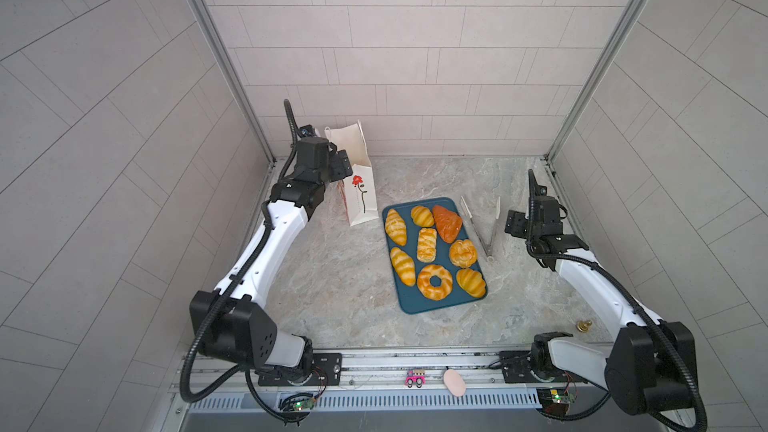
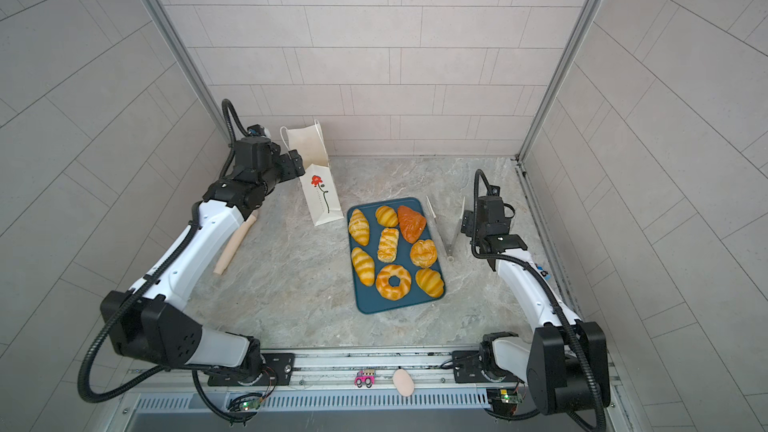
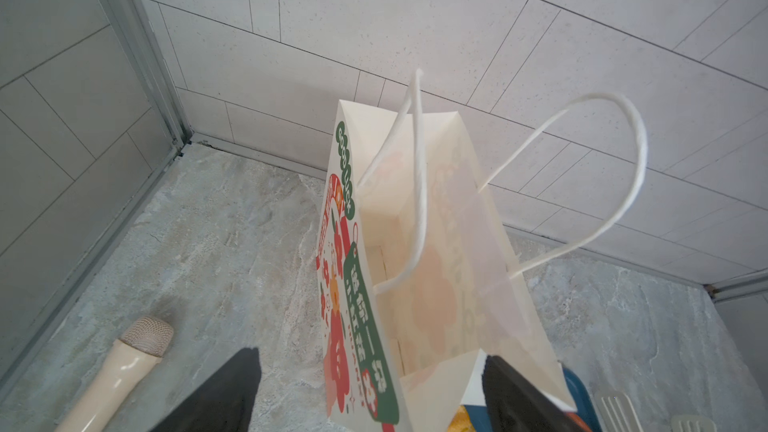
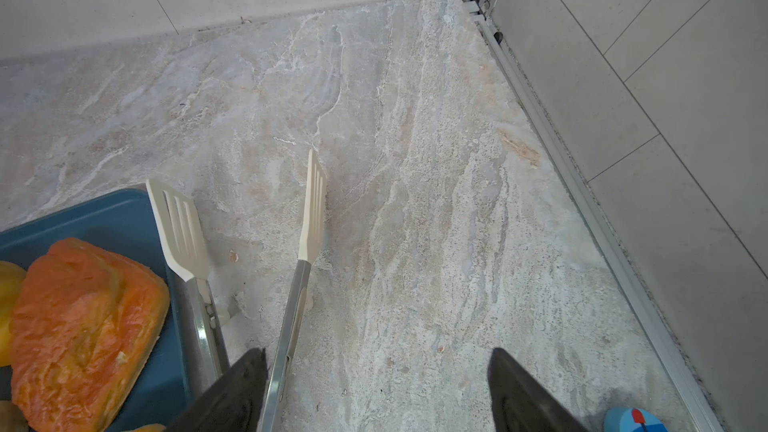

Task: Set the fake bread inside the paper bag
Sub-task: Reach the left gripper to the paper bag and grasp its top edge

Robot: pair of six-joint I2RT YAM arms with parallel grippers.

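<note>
Eight pieces of fake bread [image 1: 428, 245] lie on a teal tray [image 1: 411, 305] at the centre of the marble-patterned table [image 1: 332, 276], as both top views show. The white paper bag [image 1: 360, 197] stands upright with its mouth open at the tray's 10 o'clock, apart from it. The left gripper [image 3: 370, 354] hangs at the 9 o'clock edge of the bag's rim, its black fingers [image 3: 224, 392] spread wide. In the left wrist view one finger sits outside the printed side panel and the other at the opposite wall, so the near end of the bag's mouth lies between them. Whether either finger touches the paper cannot be told; nothing is pinched. A beige toy microphone [image 3: 120, 371] lies on the table at the bag's 8 o'clock. At the tray's 2 o'clock, metal tongs [image 4: 311, 209] lie spread in a V, cream tips toward 12 o'clock. The right gripper [image 4: 377, 351] hovers at the tongs' 3 o'clock, jaws wide apart and holding nothing, with one steel arm of the tongs passing just beside one finger.
</note>
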